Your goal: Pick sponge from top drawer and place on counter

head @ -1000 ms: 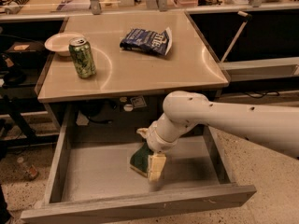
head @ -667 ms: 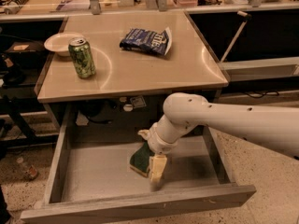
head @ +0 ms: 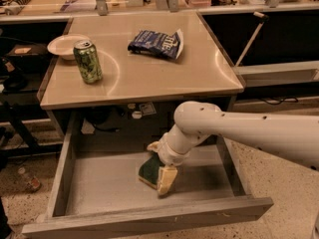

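The top drawer (head: 149, 218) is pulled wide open below the counter (head: 149, 76). The sponge (head: 147, 170), dark green over a yellow edge, lies on the drawer floor near the middle. My gripper (head: 159, 163) reaches down into the drawer from the right. One pale finger shows behind the sponge and the other (head: 167, 179) in front of it to the right. Both sit by the sponge, and the gripper is closing on it. The sponge looks slightly tilted, on the floor.
On the counter stand a green can (head: 88, 61) at the left, a white bowl (head: 65, 45) at the far left edge and a dark blue chip bag (head: 155, 44) at the back. My white arm (head: 249, 133) crosses the drawer's right side. A long shelf with metal posts runs behind.
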{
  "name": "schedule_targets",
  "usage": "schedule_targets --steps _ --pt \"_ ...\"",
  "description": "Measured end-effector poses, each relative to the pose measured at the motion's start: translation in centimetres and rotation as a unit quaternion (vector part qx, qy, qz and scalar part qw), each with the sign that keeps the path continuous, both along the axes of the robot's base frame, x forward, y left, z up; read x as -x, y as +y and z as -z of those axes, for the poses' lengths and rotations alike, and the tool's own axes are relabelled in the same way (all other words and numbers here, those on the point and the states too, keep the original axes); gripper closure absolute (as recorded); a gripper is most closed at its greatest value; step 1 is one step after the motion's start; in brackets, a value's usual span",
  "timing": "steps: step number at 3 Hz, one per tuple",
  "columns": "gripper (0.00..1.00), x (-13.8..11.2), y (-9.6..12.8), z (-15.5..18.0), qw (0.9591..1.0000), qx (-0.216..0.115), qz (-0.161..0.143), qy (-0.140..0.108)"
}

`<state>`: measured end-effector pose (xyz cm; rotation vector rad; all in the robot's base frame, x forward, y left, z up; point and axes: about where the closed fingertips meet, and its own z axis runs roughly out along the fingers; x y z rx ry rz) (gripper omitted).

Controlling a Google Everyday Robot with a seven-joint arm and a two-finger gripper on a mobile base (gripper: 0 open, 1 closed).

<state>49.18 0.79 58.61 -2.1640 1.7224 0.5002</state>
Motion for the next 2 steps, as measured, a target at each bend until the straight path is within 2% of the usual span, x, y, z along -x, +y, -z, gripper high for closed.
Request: schedule_targets --steps 2 --pt "0.64 0.00 0.00 0.00 1.0000 0.000 0.000 0.000"
